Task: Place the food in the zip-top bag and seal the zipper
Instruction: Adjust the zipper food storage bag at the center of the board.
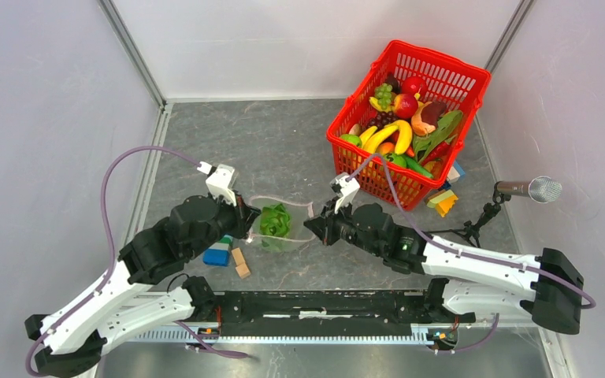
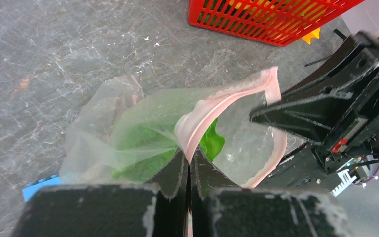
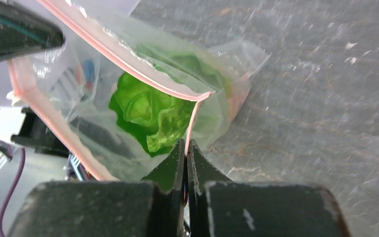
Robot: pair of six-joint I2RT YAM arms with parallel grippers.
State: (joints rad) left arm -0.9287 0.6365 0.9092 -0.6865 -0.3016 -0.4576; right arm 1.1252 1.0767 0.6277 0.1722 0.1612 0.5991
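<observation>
The clear zip-top bag (image 1: 283, 206) hangs stretched between my two grippers at the table's middle. Green toy lettuce (image 1: 275, 221) lies inside it, seen in the left wrist view (image 2: 143, 143) and the right wrist view (image 3: 153, 111). My left gripper (image 1: 249, 218) is shut on the pink zipper (image 2: 212, 111) at the bag's left end (image 2: 189, 159). My right gripper (image 1: 312, 226) is shut on the zipper's right end (image 3: 186, 144). The zipper (image 3: 123, 59) gapes open between them. More food, with bananas (image 1: 386, 135) and a red apple (image 1: 406, 105), lies in the basket.
A red mesh basket (image 1: 473, 83) stands at the back right, its wall also in the left wrist view (image 2: 256, 17). A blue-green block (image 1: 218, 252) and small wooden cubes (image 1: 240, 263) lie by the left arm. A microphone (image 1: 532, 189) on a stand and more blocks (image 1: 443, 201) sit right.
</observation>
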